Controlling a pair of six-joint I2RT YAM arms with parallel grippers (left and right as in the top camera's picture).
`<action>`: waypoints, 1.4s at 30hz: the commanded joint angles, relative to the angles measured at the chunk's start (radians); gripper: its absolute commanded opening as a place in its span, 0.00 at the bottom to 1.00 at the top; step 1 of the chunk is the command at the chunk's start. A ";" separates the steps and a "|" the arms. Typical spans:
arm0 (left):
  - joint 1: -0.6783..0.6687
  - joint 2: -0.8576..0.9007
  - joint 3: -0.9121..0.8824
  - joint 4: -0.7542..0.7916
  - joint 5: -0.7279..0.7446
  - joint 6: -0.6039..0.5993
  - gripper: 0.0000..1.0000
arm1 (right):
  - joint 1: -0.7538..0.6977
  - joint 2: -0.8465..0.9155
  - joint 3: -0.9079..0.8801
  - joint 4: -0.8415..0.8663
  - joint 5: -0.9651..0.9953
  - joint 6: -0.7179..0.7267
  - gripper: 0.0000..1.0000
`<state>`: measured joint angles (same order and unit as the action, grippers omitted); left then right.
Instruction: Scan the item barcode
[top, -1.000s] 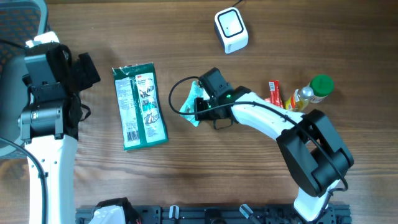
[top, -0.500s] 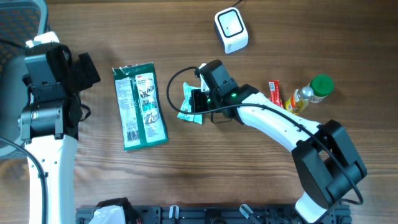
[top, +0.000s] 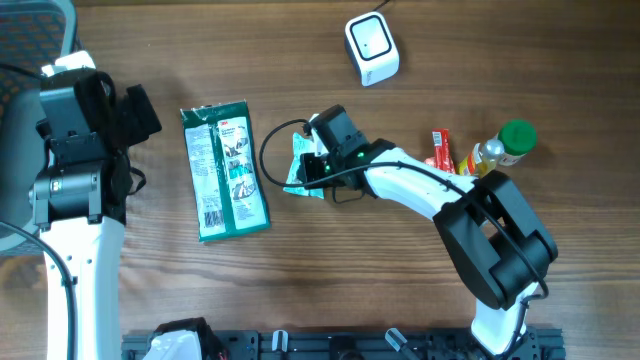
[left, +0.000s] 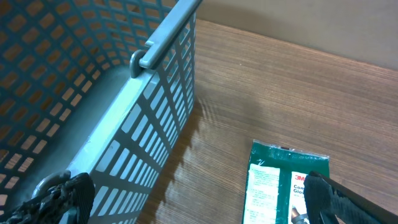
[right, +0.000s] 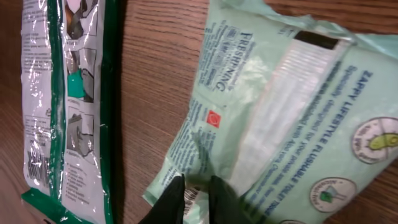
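Brown wooden table (top: 330, 270): bare wood along near side. Blue mesh basket (left: 74, 93) at left edge; left pincer (left: 196, 205) beside it, spread wide, empty. Long flat green packet (top: 225, 172) left of centre. Pale-green wipes pouch (right: 280, 118) mid-table, seam side up, long axis roughly far-near, slightly tilted. Right pincer (right: 196, 200) is letting go of its edge. White boxy scanner (top: 371, 47) near far edge, well apart.
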<state>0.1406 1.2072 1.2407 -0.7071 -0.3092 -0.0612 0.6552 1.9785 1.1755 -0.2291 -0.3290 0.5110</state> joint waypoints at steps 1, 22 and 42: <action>0.006 0.000 0.004 0.002 0.005 0.002 1.00 | 0.002 -0.019 0.035 -0.014 0.006 -0.015 0.17; 0.006 0.000 0.004 0.002 0.005 0.002 1.00 | 0.005 0.130 0.042 0.079 0.024 -0.037 0.10; 0.006 0.000 0.004 0.002 0.005 0.002 1.00 | -0.016 -0.052 0.050 0.145 0.385 -0.141 0.29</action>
<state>0.1406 1.2072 1.2411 -0.7074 -0.3092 -0.0612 0.6441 1.8965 1.2228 -0.0956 -0.1246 0.3939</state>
